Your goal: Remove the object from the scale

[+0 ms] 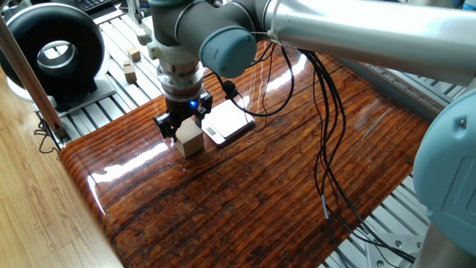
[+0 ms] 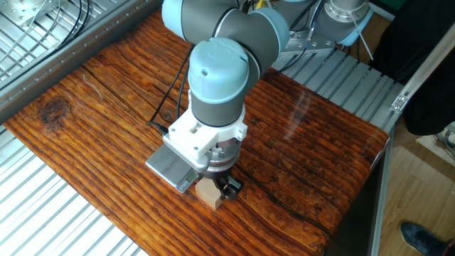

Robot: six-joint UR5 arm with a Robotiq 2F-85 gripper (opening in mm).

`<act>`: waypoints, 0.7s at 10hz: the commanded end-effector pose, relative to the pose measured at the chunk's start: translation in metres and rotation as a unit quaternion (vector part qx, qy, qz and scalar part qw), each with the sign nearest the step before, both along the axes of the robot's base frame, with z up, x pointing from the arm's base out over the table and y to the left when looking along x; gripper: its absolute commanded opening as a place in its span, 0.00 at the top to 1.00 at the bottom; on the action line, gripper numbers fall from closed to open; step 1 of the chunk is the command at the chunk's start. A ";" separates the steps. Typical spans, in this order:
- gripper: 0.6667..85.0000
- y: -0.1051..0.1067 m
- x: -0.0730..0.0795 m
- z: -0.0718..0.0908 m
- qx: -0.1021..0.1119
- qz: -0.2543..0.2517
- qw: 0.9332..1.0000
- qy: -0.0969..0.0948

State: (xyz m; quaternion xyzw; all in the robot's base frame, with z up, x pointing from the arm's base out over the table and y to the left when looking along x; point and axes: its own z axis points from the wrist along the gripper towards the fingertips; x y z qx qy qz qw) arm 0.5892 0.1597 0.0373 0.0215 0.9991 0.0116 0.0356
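The pale wooden block [image 1: 189,138] stands on the wooden table just left of the scale [image 1: 227,123], off its plate. The scale is a thin silver-white square with a dark display strip on its near edge. My gripper [image 1: 183,123] points straight down over the block, with a finger low on each side of its top and the jaws wide open. In the other fixed view, the block [image 2: 209,193] sits under my gripper [image 2: 219,186], beside the scale [image 2: 170,168], which the wrist partly hides.
Two small wooden cubes [image 1: 132,62] lie on the slatted metal bench at the back left, near a black ring-shaped device [image 1: 53,50]. Black cables [image 1: 324,141] hang from the arm over the table's middle. The table's edge [image 1: 82,175] is close on the left.
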 end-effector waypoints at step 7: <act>0.10 -0.002 -0.007 0.045 0.018 0.003 1.000 0.018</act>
